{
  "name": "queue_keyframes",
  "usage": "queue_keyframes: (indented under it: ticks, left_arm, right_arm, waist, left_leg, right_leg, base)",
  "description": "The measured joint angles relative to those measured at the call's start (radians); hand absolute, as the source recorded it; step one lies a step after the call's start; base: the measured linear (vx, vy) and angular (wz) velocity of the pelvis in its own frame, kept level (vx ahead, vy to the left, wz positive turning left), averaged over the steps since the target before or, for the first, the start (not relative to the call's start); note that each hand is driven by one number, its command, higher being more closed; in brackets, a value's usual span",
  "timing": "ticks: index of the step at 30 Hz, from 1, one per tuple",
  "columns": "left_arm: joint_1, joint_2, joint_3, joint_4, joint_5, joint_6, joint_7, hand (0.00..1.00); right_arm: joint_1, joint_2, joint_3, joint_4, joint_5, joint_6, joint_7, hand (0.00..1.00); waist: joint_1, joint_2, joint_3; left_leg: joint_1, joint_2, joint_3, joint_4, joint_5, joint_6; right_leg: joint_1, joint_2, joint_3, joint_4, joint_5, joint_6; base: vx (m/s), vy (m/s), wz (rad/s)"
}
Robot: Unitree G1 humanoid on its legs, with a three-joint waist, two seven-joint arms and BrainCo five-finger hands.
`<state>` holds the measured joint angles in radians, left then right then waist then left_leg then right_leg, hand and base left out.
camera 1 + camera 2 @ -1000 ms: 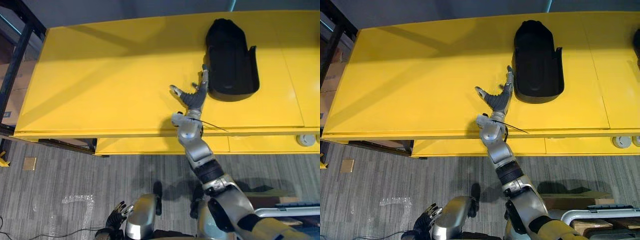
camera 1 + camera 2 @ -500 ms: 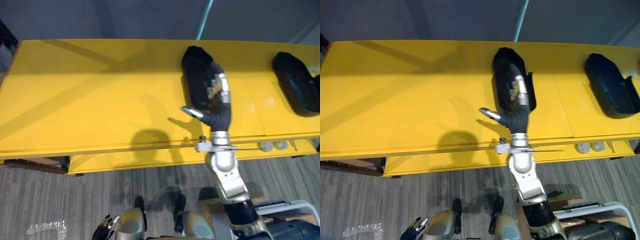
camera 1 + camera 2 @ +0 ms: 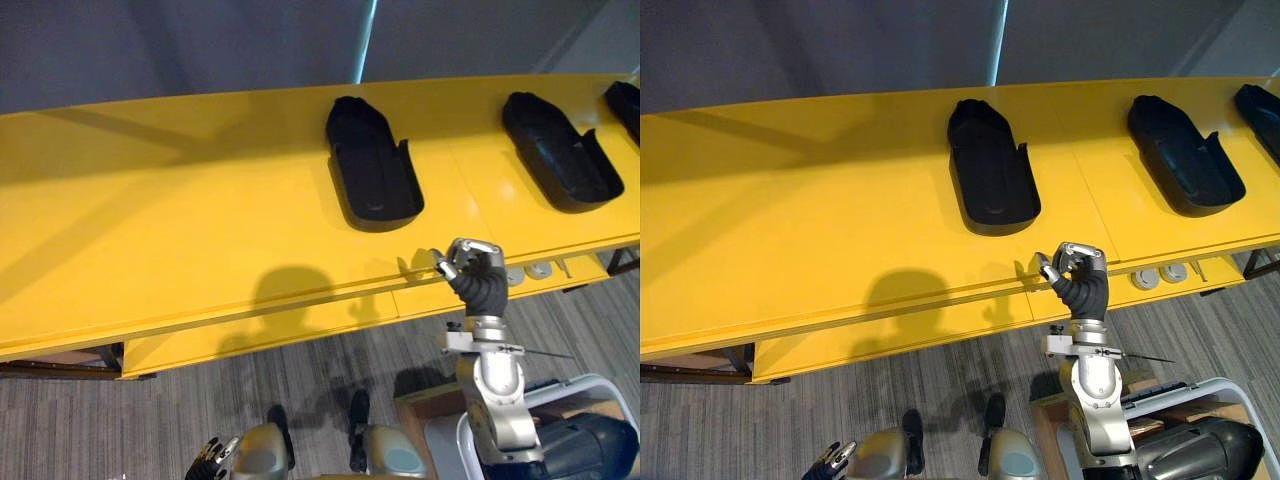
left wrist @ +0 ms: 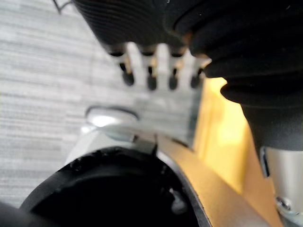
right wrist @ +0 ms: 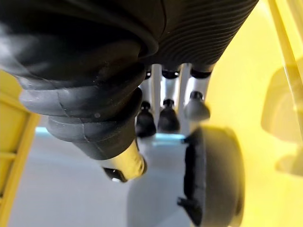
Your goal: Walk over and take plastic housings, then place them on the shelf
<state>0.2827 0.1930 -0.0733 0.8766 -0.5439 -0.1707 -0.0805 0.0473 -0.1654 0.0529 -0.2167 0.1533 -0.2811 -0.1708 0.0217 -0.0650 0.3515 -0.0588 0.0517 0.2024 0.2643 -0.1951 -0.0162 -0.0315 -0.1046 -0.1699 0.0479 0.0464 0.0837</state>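
Observation:
Three black plastic housings lie on the yellow table. The nearest housing is in the middle, open side up. A second housing sits to its right and a third housing at the far right edge. My right hand hovers over the table's front edge, below and right of the nearest housing, apart from it. Its fingers are curled in and hold nothing; that housing shows past them. My left hand hangs low over the floor with straight fingers.
Two round grey fittings sit on the table's front face, right of my right hand. A white-framed cart stands on the grey floor at the lower right. A dark wall runs behind the table.
The view has shifted, bringing more housings into sight. My right hand has drawn back from the nearest housing to the table's front edge and curled its fingers shut, empty.

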Motion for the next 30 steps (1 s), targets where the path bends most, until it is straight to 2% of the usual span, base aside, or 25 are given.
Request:
queue_keyframes:
  ticks: [3,7,11,17,22,30]
  left_arm:
    - [-0.010,-0.013,0.014,-0.003,-0.001,0.000,-0.001,0.00]
    - [-0.011,-0.028,0.024,-0.038,0.001,-0.001,-0.001,0.00]
    - [-0.021,-0.035,0.033,-0.043,0.001,0.001,-0.001,0.00]
    - [-0.036,-0.036,0.032,-0.058,0.003,0.011,-0.003,0.00]
    - [-0.051,-0.036,0.030,-0.067,0.002,0.021,-0.002,0.00]
    - [-0.078,-0.034,0.023,-0.050,0.002,0.028,-0.001,0.00]
  right_arm:
    - [-0.046,-0.003,0.008,0.040,-0.003,-0.028,-0.009,1.00]
    - [-0.133,-0.004,0.062,0.095,-0.014,-0.029,-0.043,1.00]
    - [-0.217,-0.003,0.081,0.135,-0.032,-0.026,-0.069,1.00]
    - [-0.300,0.001,0.081,0.192,-0.050,-0.017,-0.115,1.00]
    - [-0.341,0.006,0.078,0.246,-0.052,-0.014,-0.116,1.00]
    - [-0.389,0.005,0.072,0.287,-0.091,-0.018,-0.150,1.00]
  waist:
    - [0.017,0.015,0.011]
    - [0.034,0.033,0.035]
    - [0.048,0.040,0.068]
    - [0.053,0.051,0.103]
    - [0.059,0.060,0.125]
    - [0.065,0.068,0.135]
  left_leg:
    - [-0.012,-0.003,-0.012,0.026,-0.007,0.006]
    - [-0.028,-0.011,-0.038,0.054,-0.017,0.016]
    - [-0.050,-0.025,-0.056,0.060,-0.012,0.015]
    - [-0.096,-0.034,-0.064,0.113,-0.015,0.028]
    - [-0.129,-0.032,-0.075,0.168,-0.038,0.030]
    - [-0.176,-0.032,-0.080,0.209,-0.047,0.033]
  right_leg:
    - [-0.004,-0.008,-0.014,0.026,-0.009,0.002]
    - [-0.007,-0.022,-0.029,0.072,-0.033,0.004]
    - [-0.032,-0.043,-0.054,0.105,-0.051,0.006]
    - [-0.081,-0.061,-0.057,0.176,-0.074,0.016]
    - [-0.116,-0.073,-0.064,0.255,-0.110,0.015]
    - [-0.172,-0.087,-0.068,0.328,-0.137,0.011]
  base:
    - [-0.06,0.036,0.15]
    - [-0.11,0.041,0.17]
    - [-0.07,0.030,0.19]
    - [0.01,0.035,0.08]
    - [-0.02,0.020,0.08]
    - [-0.05,0.011,0.03]
